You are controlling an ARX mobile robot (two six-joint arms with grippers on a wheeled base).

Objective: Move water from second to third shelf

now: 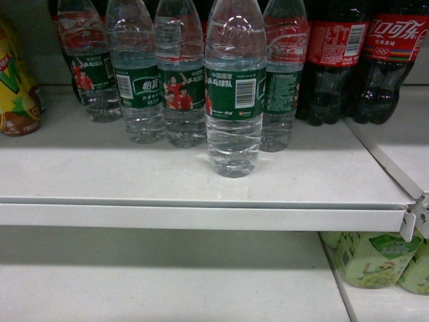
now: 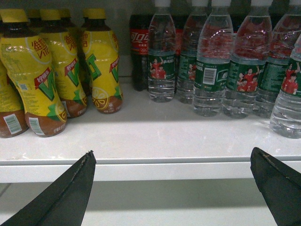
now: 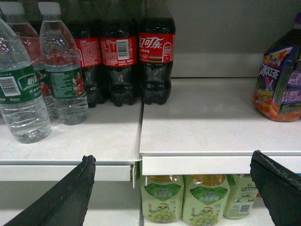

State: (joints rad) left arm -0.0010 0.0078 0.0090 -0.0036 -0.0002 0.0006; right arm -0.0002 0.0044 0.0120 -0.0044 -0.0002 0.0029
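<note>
i see the water (image 1: 234, 87) standing upright on the white shelf (image 1: 134, 174), out in front of a row of matching bottles (image 1: 161, 74) and nearest the shelf's front edge. cola bottles (image 1: 362, 60) stand to its right, yellow tea bottles (image 2: 56, 70) far to the left. my left claw (image 2: 171, 162) is spread wide, holding nothing, below the shelf edge. my right claw (image 3: 171, 162) is likewise released, with green drink bottles (image 3: 188, 197) on the shelf beneath.
</note>
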